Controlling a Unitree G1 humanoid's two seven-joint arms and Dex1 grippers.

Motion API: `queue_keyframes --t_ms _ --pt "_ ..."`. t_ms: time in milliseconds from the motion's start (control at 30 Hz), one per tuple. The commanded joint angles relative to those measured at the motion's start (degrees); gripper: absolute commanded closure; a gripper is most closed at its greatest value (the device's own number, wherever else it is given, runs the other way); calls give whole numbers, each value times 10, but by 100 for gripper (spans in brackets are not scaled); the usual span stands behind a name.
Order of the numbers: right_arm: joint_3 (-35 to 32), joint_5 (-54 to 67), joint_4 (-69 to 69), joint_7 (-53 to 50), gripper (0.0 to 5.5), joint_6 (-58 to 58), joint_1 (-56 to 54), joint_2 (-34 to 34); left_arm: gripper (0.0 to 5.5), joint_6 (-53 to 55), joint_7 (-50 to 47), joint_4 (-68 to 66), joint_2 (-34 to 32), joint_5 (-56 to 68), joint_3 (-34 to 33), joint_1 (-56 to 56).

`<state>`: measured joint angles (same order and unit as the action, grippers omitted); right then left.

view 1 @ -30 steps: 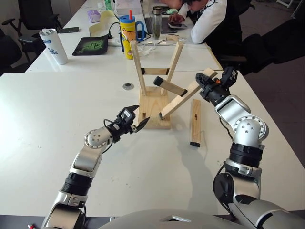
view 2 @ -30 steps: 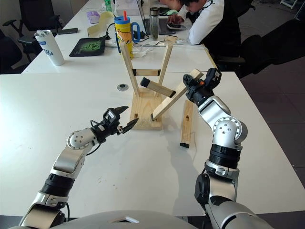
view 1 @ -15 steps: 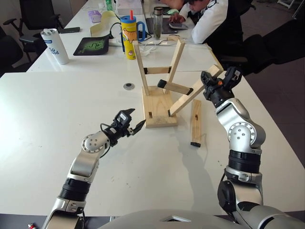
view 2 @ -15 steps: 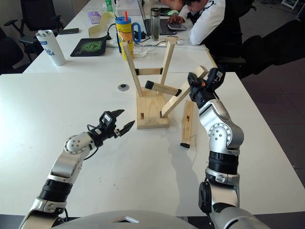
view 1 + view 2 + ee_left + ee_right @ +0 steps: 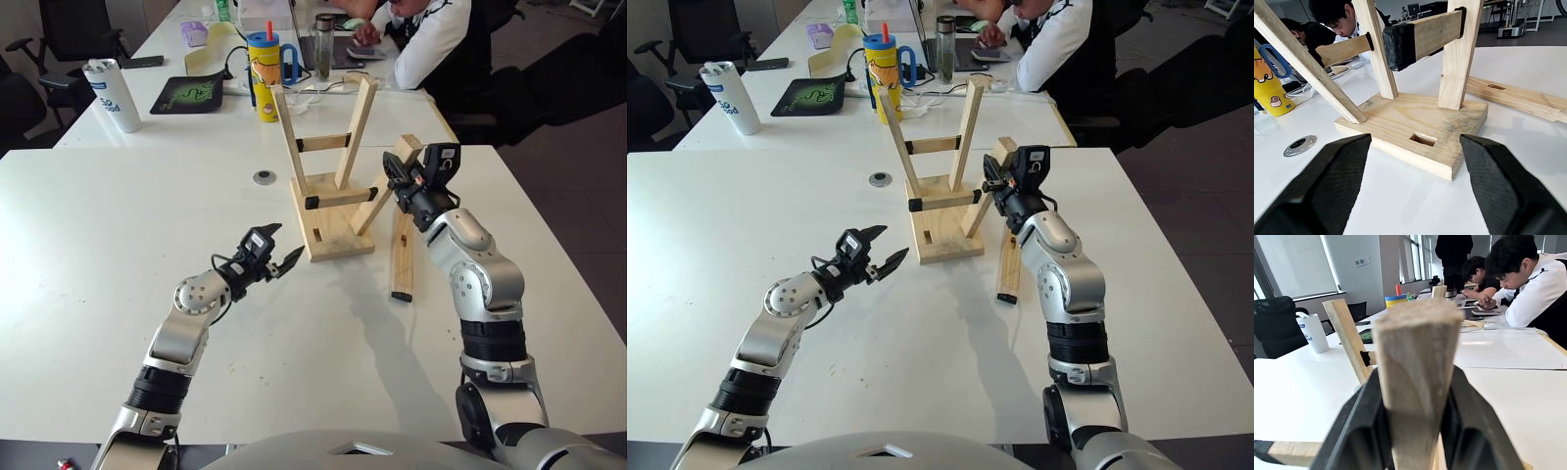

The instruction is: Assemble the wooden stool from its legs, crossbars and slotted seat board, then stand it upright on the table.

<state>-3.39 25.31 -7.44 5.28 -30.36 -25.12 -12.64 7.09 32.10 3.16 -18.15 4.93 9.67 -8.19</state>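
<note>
Around the upper end of a slanted wooden leg (image 5: 374, 208) the right gripper (image 5: 406, 182) had its jaws clamped, one finger (image 5: 1367, 431) pressed to each side of the wood. That leg leaned down and toward the left arm, and its foot met the seat board (image 5: 335, 238) at the corner nearest the right arm; whether it sat inside a slot could not be told.

Off the opposite near corner of the board, the left gripper (image 5: 283, 245) hung low over the table (image 5: 118, 245) with its jaws spread wide and nothing between them, close to the board's edge but apart from it.

The seat board lay flat, with one open slot (image 5: 1422, 139) showing in its top face. Two more legs (image 5: 290, 147) rose from it, splayed apart at their upper ends, and an upper crossbar (image 5: 323, 143) joined them. A lower crossbar (image 5: 341, 198) with black ends stuck out from the slanted leg, its other end free in the air. Just beside the board, on the right arm's side, a loose leg (image 5: 402, 257) lay flat on the table.

Farther back stood a yellow cup (image 5: 263, 69) and a white tumbler (image 5: 108, 96), with a round grommet (image 5: 264, 177) set in the tabletop.
</note>
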Motion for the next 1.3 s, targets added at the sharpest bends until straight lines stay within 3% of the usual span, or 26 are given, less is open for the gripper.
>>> queue_keyframes --t_ms 33,167,400,633,733,900,1100,1300 --pt "-17 1 20 -4 402 -16 -24 12 215 2 -4 5 5 -2 4 4" --pt "-42 10 2 -17 339 -13 -59 22 215 1 -5 6 6 -2 6 9" --pt "-73 22 -24 -34 335 -18 -127 27 215 3 -11 12 9 -4 6 17" --pt "-126 -57 34 -103 335 -17 -117 -30 215 12 -28 30 13 5 -10 37" --pt "-99 -92 56 -111 335 -84 -64 -45 215 11 -34 33 15 7 -11 47" --pt "-72 -55 66 -86 259 -260 -3 -4 215 20 -60 45 38 25 -30 49" --pt "-83 -68 71 -99 172 -319 -5 6 215 24 -69 48 51 33 -28 46" --pt "-74 -64 100 -82 168 -365 -17 25 215 24 -72 40 57 32 -27 31"
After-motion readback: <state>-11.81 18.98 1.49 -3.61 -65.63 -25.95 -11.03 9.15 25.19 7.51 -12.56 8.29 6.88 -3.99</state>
